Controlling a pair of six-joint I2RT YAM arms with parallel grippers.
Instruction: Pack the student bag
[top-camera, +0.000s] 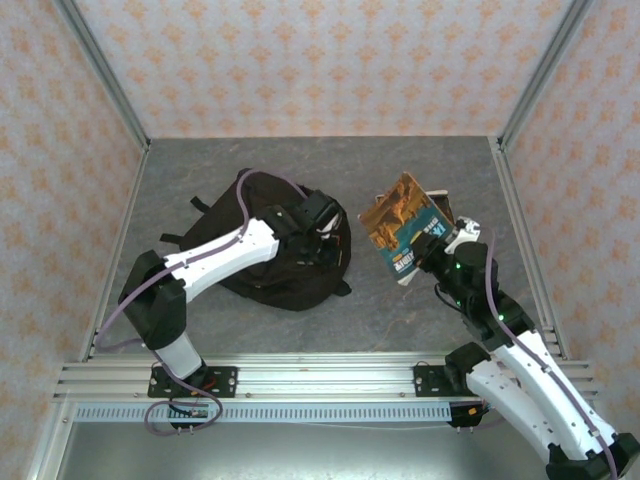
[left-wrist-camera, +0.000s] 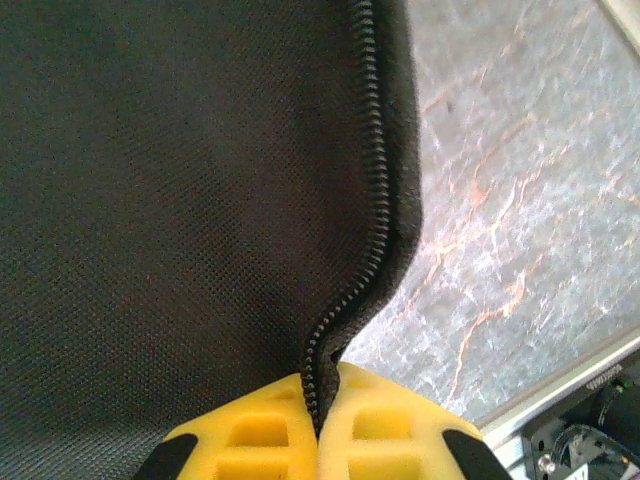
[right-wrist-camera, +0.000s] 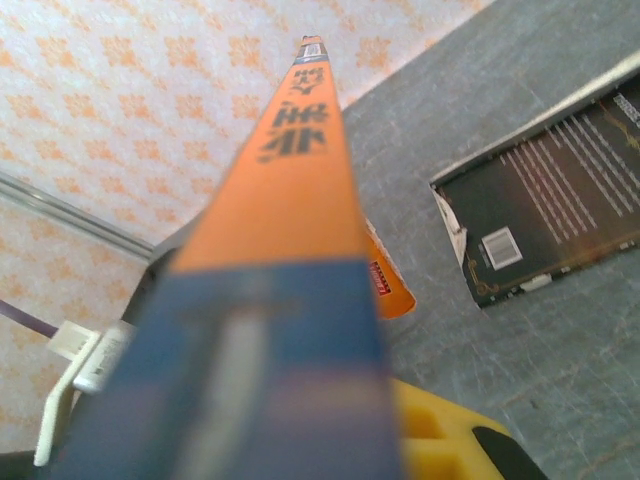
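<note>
Black student bag (left-wrist-camera: 180, 200) zipper (left-wrist-camera: 375, 200) pinched in left claw (left-wrist-camera: 318, 415).

An orange book (top-camera: 403, 225) stands tilted above the grey worktop (top-camera: 200, 180). A dark book (right-wrist-camera: 545, 195) lies flat nearby.

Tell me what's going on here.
The left gripper is shut on the zipper edge of the black student bag, which lies on the table. The right gripper holds an orange-and-blue book in the air beside the bag. A second book lies flat on the table near it.
</note>
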